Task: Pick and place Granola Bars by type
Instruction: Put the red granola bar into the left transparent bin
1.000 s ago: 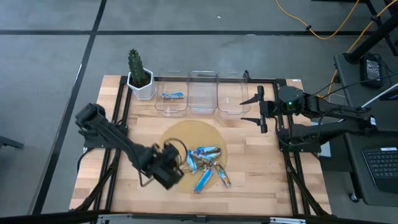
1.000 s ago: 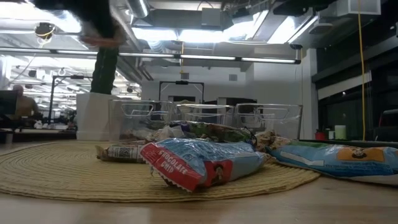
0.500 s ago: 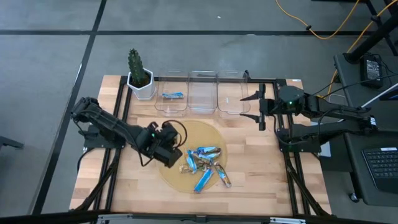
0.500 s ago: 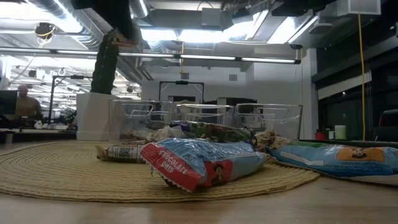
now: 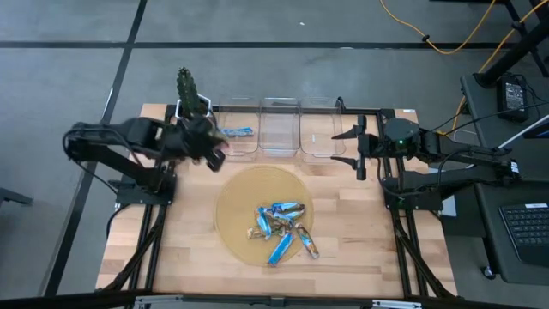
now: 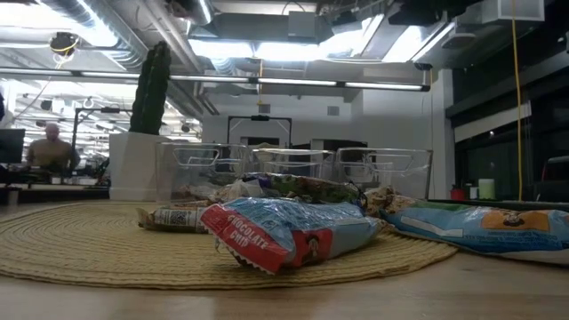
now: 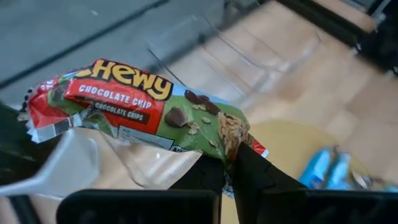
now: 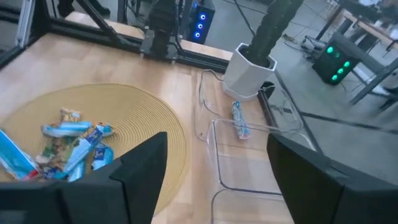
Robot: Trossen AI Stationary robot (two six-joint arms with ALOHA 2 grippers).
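Observation:
My left gripper (image 5: 211, 146) hangs over the table's far left, beside the left clear bin (image 5: 236, 140), shut on a green-and-red "Chewy chocolate chip" granola bar (image 7: 140, 112). Several other bars, blue, blue-and-silver and brown, lie piled (image 5: 281, 230) on a round woven mat (image 5: 240, 193); the low view shows them (image 6: 284, 233) lying flat. One blue bar (image 5: 238, 131) lies inside the left bin. My right gripper (image 5: 356, 148) waits open at the table's right, near the right bin (image 5: 319, 137). My left gripper pinches the green bar between its two fingers (image 7: 249, 171) at one crimped end of the wrapper (image 7: 239, 134). The bar is lifted clear of the table and sticks out sideways from the fingers, its other red end (image 7: 40, 112) free.
Three clear bins stand in a row along the far edge, the middle one (image 5: 279, 129) between the other two. A potted cactus (image 5: 190, 99) stands left of them, close to my left gripper. Bare wood (image 5: 360, 232) lies right of the mat.
My left gripper has risen from the mat's near-left edge and swung toward the far edge, carrying the green bar clear of the pile to beside the left bin. It has stayed shut.

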